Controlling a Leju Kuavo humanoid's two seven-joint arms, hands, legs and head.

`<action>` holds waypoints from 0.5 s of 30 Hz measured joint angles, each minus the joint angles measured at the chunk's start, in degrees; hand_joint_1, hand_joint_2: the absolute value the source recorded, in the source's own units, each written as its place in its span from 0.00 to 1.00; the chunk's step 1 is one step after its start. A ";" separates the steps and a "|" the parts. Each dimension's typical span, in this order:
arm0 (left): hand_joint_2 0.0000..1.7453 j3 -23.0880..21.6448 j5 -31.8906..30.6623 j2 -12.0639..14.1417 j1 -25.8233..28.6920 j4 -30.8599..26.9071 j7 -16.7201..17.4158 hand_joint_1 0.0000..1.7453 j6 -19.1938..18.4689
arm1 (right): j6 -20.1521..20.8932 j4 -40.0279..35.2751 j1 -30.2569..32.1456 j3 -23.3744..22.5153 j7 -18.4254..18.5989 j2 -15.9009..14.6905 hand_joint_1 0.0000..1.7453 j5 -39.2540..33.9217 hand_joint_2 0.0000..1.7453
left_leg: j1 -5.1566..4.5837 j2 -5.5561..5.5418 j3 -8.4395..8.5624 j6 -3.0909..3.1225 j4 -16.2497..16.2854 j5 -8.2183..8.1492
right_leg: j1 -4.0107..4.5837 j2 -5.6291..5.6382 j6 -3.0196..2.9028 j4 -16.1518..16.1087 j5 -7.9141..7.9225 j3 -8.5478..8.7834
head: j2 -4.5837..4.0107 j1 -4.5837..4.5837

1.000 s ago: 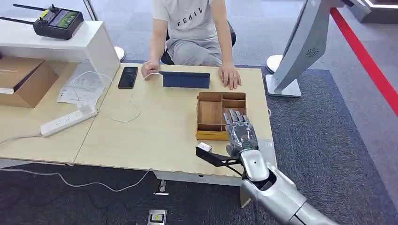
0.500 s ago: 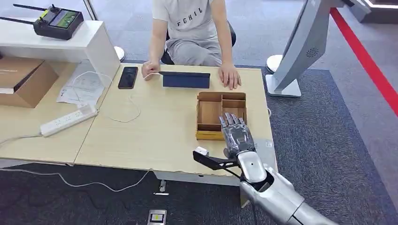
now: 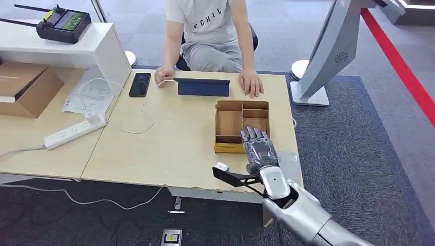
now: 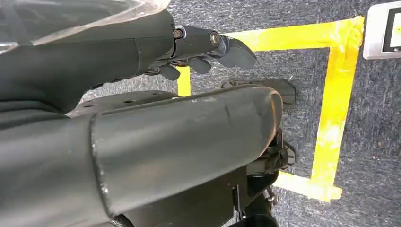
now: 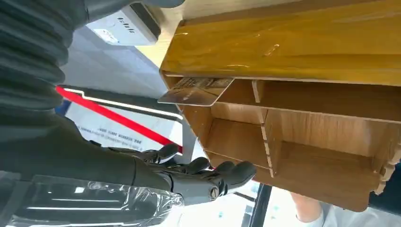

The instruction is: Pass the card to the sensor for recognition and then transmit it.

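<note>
A wooden tray (image 3: 229, 123) with several compartments stands on the table's right part. In the right wrist view a brown card (image 5: 196, 91) leans in one compartment against the tray's outer wall (image 5: 283, 52). My right hand (image 3: 259, 148) hovers over the tray's near right corner, fingers stretched out and apart, holding nothing; its dark fingers (image 5: 208, 172) stay clear of the card. A dark flat device (image 3: 203, 87) lies at the far edge in front of a seated person. My left hand (image 4: 203, 52) hangs over the carpet with nothing in it.
The person's hand (image 3: 251, 82) rests beside the dark device. A black phone (image 3: 139, 84) with a white cable, a power strip (image 3: 75, 131) and a cardboard box (image 3: 25, 87) lie to the left. A white stand's base (image 3: 309, 95) sits right of the table.
My right hand has come down a little, still over the tray. Nothing else has moved.
</note>
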 joint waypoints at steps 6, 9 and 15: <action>0.00 0.00 -0.02 0.00 -0.38 0.00 0.63 0.00 0.00 | -1.53 2.69 -1.45 0.28 -0.48 0.72 0.00 -0.61 1.00 | 0.00 0.00 0.00 0.00 0.00 0.00 | 0.00 0.00 0.00 0.00 0.00 0.01 | 0.00 0.00; 0.00 0.00 -0.18 0.00 -0.54 0.00 0.68 0.00 0.00 | -1.92 3.74 -2.07 0.28 -0.52 0.96 0.00 -0.63 1.00 | 0.00 0.00 0.00 0.00 0.00 0.00 | 0.00 0.00 0.00 0.00 0.00 0.01 | 0.00 0.00; 0.00 0.00 -0.68 -0.02 -0.80 0.00 0.48 0.00 0.42 | -2.21 5.29 -3.04 0.26 -0.48 1.16 0.00 -0.46 1.00 | 0.00 0.00 0.00 0.00 0.00 0.00 | 0.00 0.00 0.00 0.00 0.00 0.00 | 0.00 0.00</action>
